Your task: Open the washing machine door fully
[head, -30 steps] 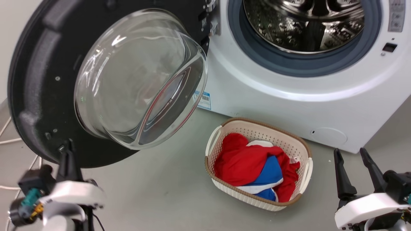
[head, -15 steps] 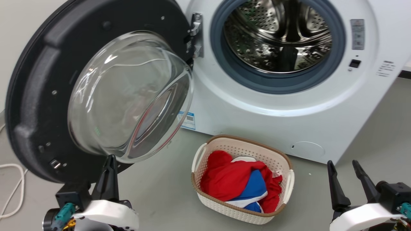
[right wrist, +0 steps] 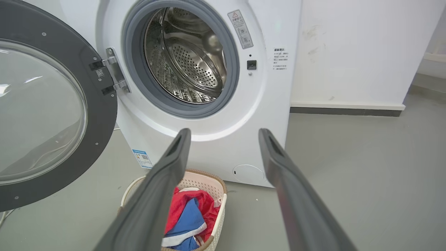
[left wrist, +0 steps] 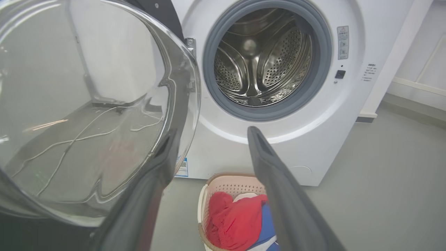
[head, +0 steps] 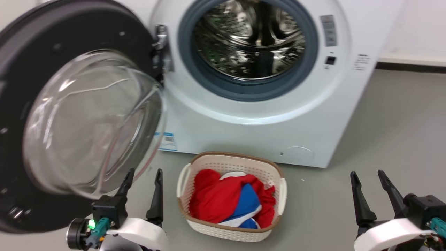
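Note:
The washing machine door (head: 90,122), a black-framed disc with a bulging clear glass bowl, stands swung out to the left of the white machine (head: 244,132) on its hinge (head: 161,48). The steel drum opening (head: 249,42) is fully exposed. My left gripper (head: 144,172) is open, just below and right of the glass bowl, holding nothing. In the left wrist view the left gripper (left wrist: 211,131) has one finger close beside the rim of the door (left wrist: 87,104). My right gripper (head: 367,173) is open at the lower right, far from the door (right wrist: 101,115), and the right gripper (right wrist: 224,131) faces the machine front.
A cream basket (head: 231,156) with red, blue and white clothes sits on the grey floor in front of the machine, between my two grippers. A white wall with a dark skirting (right wrist: 348,111) runs to the right of the machine, with bare floor (head: 383,122) before it.
The head camera has moved, shifting the whole picture left. My left gripper has come away from the door's lower black rim, moved right under the glass bowl, and now shows both fingers apart.

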Available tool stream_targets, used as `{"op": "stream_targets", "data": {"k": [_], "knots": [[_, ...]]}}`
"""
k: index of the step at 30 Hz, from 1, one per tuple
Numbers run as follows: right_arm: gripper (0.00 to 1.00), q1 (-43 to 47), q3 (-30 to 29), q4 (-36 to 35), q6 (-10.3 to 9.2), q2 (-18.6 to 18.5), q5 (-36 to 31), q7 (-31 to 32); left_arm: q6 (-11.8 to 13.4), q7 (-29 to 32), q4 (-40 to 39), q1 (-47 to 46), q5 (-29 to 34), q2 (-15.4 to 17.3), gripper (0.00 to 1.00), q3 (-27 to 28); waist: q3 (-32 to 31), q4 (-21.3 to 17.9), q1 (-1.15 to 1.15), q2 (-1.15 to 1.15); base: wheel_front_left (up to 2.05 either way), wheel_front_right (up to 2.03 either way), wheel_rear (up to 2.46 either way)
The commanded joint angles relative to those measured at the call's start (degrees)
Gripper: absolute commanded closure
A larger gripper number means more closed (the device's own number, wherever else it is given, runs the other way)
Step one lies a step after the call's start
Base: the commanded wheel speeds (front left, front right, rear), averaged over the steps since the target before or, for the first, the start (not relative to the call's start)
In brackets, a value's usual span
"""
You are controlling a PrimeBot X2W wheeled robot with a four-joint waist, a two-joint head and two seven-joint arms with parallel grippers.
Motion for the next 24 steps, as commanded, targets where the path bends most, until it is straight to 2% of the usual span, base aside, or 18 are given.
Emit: {"op": "stream_targets", "data": {"k": [1,8,12,24], "knots": [[0.0,-0.95,0.22,-0.41,0.01,0.05,-0.28,0.07,-0.18,-0.46,0.51,-0.92,0.42,-0.07,0.0,-0.35,0.22,-3.03,0.0,0.0,0.0,0.0,0.0],[0.0,-1.64,0.46,-0.91,0.01,0.0,-1.13,0.66,0.12,-1.6,3.41,-1.93,1.68,-0.1,0.0,-1.58,0.78,-9.37,0.0,0.0,0.0,0.0,0.0],[0.0,-1.69,0.36,-0.98,0.01,-0.14,-1.03,0.57,0.4,-1.94,4.56,-2.33,1.9,-0.13,0.0,-1.78,0.89,-11.75,0.0,0.0,0.0,0.0,0.0],[0.0,-2.69,1.07,-0.93,0.01,-0.5,-0.93,0.21,1.5,-2.92,6.09,-3.17,0.97,-0.49,0.0,-1.24,1.86,-12.61,0.0,0.0,0.0,0.0,0.0]]}}
